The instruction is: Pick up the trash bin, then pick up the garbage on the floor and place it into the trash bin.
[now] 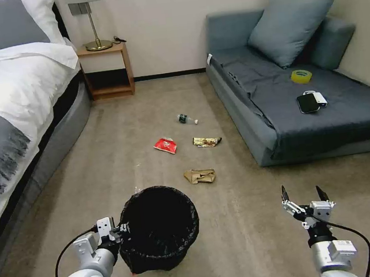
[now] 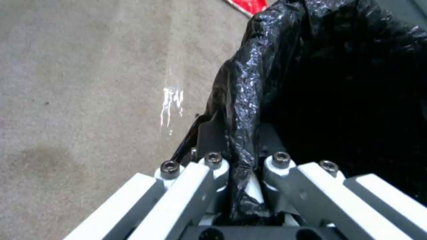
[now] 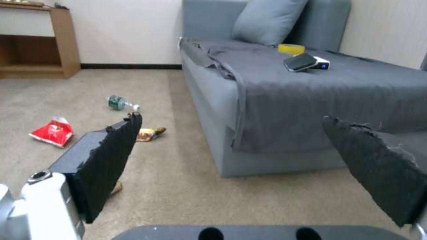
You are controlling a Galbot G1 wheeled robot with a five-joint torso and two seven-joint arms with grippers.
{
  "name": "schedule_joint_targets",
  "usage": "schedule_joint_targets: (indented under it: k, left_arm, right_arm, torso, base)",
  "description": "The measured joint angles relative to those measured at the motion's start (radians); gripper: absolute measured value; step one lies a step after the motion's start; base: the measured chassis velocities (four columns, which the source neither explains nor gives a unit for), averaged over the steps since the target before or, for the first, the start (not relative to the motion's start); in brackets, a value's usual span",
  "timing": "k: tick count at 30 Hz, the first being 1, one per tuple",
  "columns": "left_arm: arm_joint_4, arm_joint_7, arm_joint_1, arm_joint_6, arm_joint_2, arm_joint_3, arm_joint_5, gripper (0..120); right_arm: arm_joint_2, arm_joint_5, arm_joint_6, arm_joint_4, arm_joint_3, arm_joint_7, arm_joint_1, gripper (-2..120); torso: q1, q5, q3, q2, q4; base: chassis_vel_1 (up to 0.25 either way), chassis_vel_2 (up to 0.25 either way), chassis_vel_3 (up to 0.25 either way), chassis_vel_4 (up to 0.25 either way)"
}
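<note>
The trash bin (image 1: 159,227), lined with a crinkly black bag, stands on the carpet at the lower left. My left gripper (image 1: 120,230) is shut on its rim; in the left wrist view the bag's rim (image 2: 242,133) is pinched between the fingers. My right gripper (image 1: 303,196) is open above bare carpet at the lower right, holding nothing. The garbage lies beyond the bin: a crumpled brown paper bag (image 1: 200,176), a red snack packet (image 1: 166,145), a gold-brown wrapper (image 1: 207,142) and a small clear bottle (image 1: 187,119). The packet (image 3: 52,131), wrapper (image 3: 150,133) and bottle (image 3: 121,103) also lie ahead of the right gripper.
A bed (image 1: 10,112) runs along the left. A grey sofa (image 1: 304,99) on the right carries a yellow tape roll (image 1: 301,76) and a black phone (image 1: 308,103). A wooden nightstand (image 1: 107,69) with a lamp stands at the back wall. Open carpet lies between.
</note>
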Motion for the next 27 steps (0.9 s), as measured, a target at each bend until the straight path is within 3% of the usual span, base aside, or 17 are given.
schedule_joint_targets:
  k: [5, 10, 18, 22, 27]
  left_arm:
    - [-0.012, -0.001, -0.001, -0.006, 0.008, -0.004, -0.008, 4]
    - [-0.029, -0.004, -0.003, -0.011, 0.019, -0.018, -0.019, 4]
    - [-0.036, -0.013, -0.010, -0.016, 0.035, -0.041, -0.041, 4]
    - [-0.036, -0.014, -0.017, -0.023, 0.043, -0.060, -0.050, 4]
    - [-0.033, -0.017, -0.024, -0.025, 0.051, -0.089, -0.065, 4]
  right_arm:
    - [-0.080, 0.077, -0.057, 0.043, -0.027, 0.009, -0.001, 100]
    - [-0.227, 0.220, -0.163, 0.121, -0.076, 0.025, -0.005, 100]
    - [-0.374, 0.359, -0.247, 0.195, -0.124, 0.026, -0.011, 100]
    - [-0.503, 0.496, -0.329, 0.266, -0.171, 0.024, -0.017, 100]
    - [-0.556, 0.550, -0.402, 0.309, -0.199, -0.002, -0.019, 100]
  torso:
    - [0.000, -0.0001, 0.000, 0.000, 0.0001]
    - [0.000, 0.0001, 0.000, 0.000, 0.0001]
    - [0.000, -0.0002, 0.000, 0.000, 0.0001]
    - [0.000, 0.0001, 0.000, 0.000, 0.0001]
    - [0.000, 0.0003, 0.000, 0.000, 0.0003]
  base:
    - [0.000, 0.000, 0.000, 0.000]
    - [0.000, 0.000, 0.000, 0.000]
    - [0.000, 0.000, 0.000, 0.000]
    - [0.000, 0.000, 0.000, 0.000]
    - [0.000, 0.000, 0.000, 0.000]
